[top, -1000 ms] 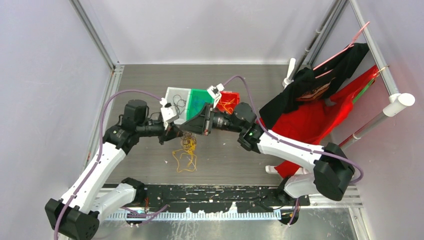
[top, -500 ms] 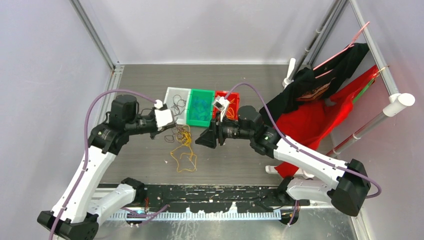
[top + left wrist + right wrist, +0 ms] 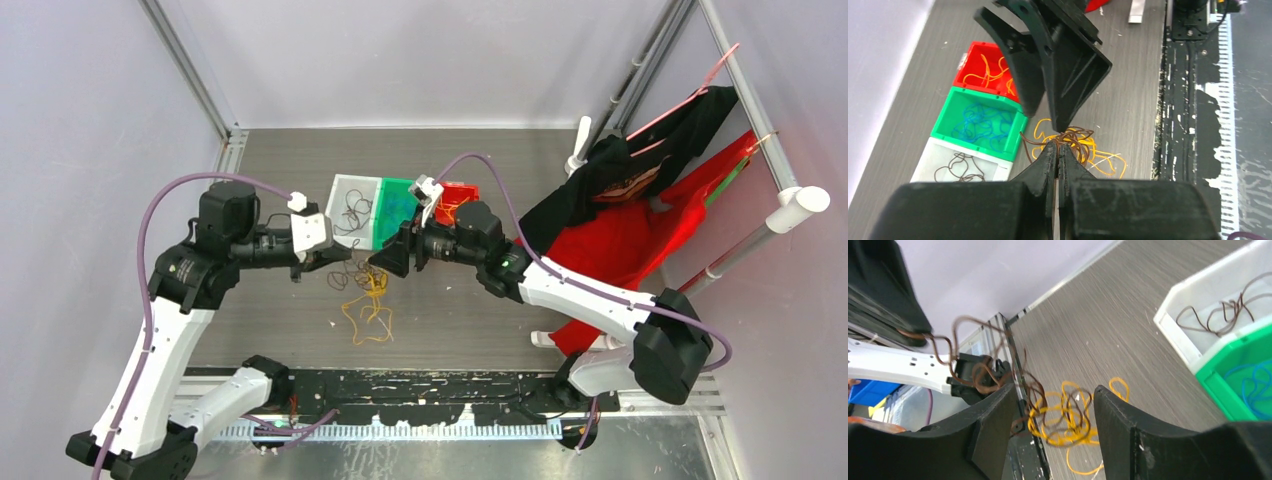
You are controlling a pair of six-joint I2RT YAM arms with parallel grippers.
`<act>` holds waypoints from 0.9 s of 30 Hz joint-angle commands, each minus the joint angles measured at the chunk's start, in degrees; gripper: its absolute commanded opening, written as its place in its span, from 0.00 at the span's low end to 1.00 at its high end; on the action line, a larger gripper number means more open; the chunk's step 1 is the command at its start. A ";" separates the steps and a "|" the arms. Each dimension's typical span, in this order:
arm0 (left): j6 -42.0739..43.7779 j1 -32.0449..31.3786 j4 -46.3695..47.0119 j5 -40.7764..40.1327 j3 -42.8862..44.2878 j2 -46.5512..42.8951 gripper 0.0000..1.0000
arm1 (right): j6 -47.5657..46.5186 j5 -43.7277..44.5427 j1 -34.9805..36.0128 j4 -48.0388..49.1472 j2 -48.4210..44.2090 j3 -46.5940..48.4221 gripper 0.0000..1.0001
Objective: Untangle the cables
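**First voice:** Where do the cables lie?

**Second voice:** Yellow cables [image 3: 366, 298] sit on the worktop [image 3: 470, 320], tangled with hanging brown ones, between both tools. The left tool [image 3: 1057, 146] is clenched on a brown cable [image 3: 983, 375] running toward the right tool [image 3: 1052, 394].

**First voice:** And the right tool?

**Second voice:** Released, jaws spread, just beside those cables. Sorting bins [image 3: 975, 142] stand beyond.

So the thin, curly dark brown wires [image 3: 1075, 136] are bunched up above the grey surface [image 3: 470, 320], pinched at the top in the closed jaws of the left gripper [image 3: 1058, 147], with loose loops hanging down. Right under them, the thin yellow-orange wires [image 3: 368, 312] lie in a messy looped heap, snagged with the brown ones. Others sit in bins: brown in the white plastic bin [image 3: 968, 155], thin blue wires [image 3: 980, 125] in the green plastic bin [image 3: 983, 143], and orange in the red plastic bin [image 3: 980, 89].
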 commanded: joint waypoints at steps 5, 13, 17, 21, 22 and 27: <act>3.77 -0.13 -6.98 5.98 4.28 1.27 0.00 | 2.79 1.04 1.46 14.14 -0.15 2.91 0.65; 3.79 -0.14 -8.58 7.70 7.28 3.06 0.00 | 3.97 -3.10 3.88 17.16 2.75 3.36 0.65; 3.45 -0.12 -9.02 8.36 8.35 3.39 0.00 | 5.74 -1.77 4.60 21.20 4.50 3.37 0.65; 2.89 -0.13 -10.06 9.43 9.68 4.00 0.00 | 9.65 0.65 5.52 30.17 7.56 3.28 0.61; 2.83 -0.17 -10.33 9.76 10.14 4.23 0.00 | 10.30 1.27 6.02 32.28 8.41 3.31 0.59; 2.66 -0.16 -10.74 10.49 12.13 4.84 0.00 | 12.31 3.29 8.85 36.90 12.62 3.77 0.61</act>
